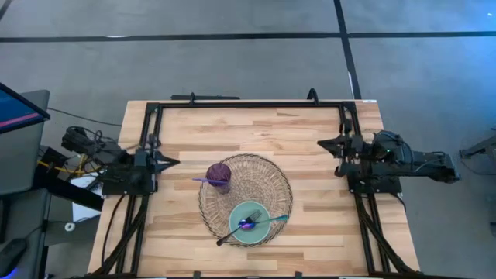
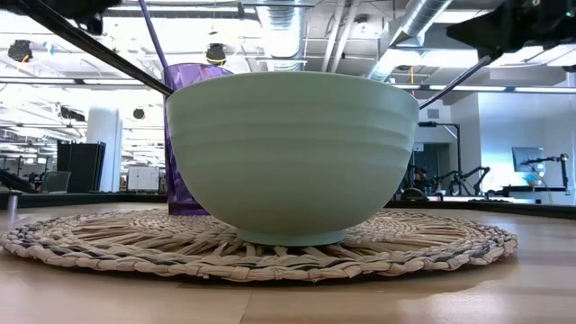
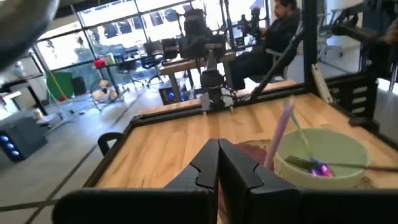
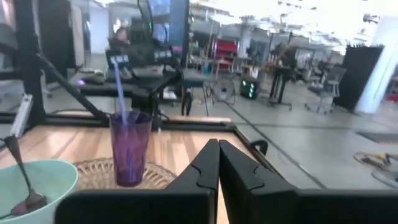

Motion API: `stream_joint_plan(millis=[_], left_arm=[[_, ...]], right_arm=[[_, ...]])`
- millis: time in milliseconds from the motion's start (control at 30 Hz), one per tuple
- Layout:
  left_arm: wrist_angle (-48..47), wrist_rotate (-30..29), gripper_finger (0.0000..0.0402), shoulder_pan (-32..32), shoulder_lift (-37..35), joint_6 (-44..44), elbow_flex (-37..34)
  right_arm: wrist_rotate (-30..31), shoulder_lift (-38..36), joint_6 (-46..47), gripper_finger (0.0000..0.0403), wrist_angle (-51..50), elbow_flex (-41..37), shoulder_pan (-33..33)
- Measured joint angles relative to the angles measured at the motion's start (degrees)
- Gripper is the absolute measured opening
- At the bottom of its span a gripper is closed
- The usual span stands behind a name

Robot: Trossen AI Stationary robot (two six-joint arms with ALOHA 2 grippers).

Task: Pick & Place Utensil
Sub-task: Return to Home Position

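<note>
A pale green bowl stands on a round woven mat near the table's near edge. In the bowl lie a dark fork and a teal spoon with a purple end, their handles over the rim. A purple cup stands on the mat's left part with a purple utensil in it. My left gripper is moving, shut, at the table's left edge, my right gripper shut at the right edge. Neither touches anything.
A black frame runs along the table's far, left and right edges. Bare wood lies between the mat and the far edge and on both sides of it. A person sits at a desk beyond the table in the left wrist view.
</note>
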Motion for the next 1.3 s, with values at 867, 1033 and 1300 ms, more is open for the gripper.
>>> stream_joint_plan(millis=[867,1033,1300], left_arm=[[22.6,14.4,0.0009,14.0,-0.2,4.2,-17.8],[22.9,18.8,0.0006,21.5,-0.2,-0.6,-20.4],[22.5,23.4,0.001,30.6,-0.2,-5.0,-21.2]], right_arm=[[-3.1,-9.6,-9.7,0.0002,5.0,-7.6,-3.6],[-3.1,-9.6,-9.9,0.0002,5.0,-7.6,-5.4],[-3.1,-9.6,-11.0,0.0002,6.5,-7.6,-7.2]])
